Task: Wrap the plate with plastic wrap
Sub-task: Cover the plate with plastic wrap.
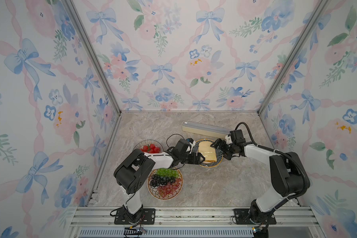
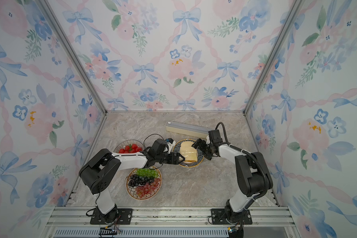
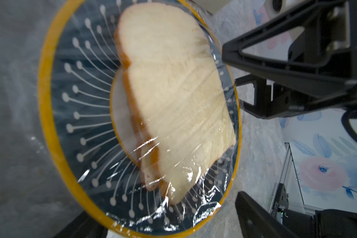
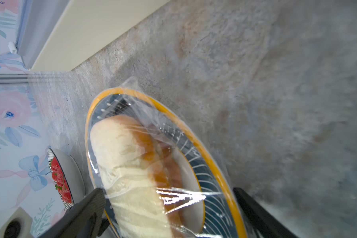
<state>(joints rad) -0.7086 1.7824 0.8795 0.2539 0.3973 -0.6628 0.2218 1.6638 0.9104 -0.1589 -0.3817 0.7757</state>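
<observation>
Plastic wrap (image 3: 204,212): light, limp, clingy, tear-prone film by judgement, is being shown stretched over the bread (image 3: 173,92) on the plate (image 3: 47,123) and is best being gripped at its loose rim edges, with the left gripper (image 1: 200,158) and right gripper (image 1: 219,150) being held spread and empty beside the plate.

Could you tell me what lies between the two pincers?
The plate of bread under plastic wrap, between left pincer and right pincer in both top views.

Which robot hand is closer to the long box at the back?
Right. The right gripper sits just in front of the box's end. The left gripper is across the bread plate, farther from it.
</observation>
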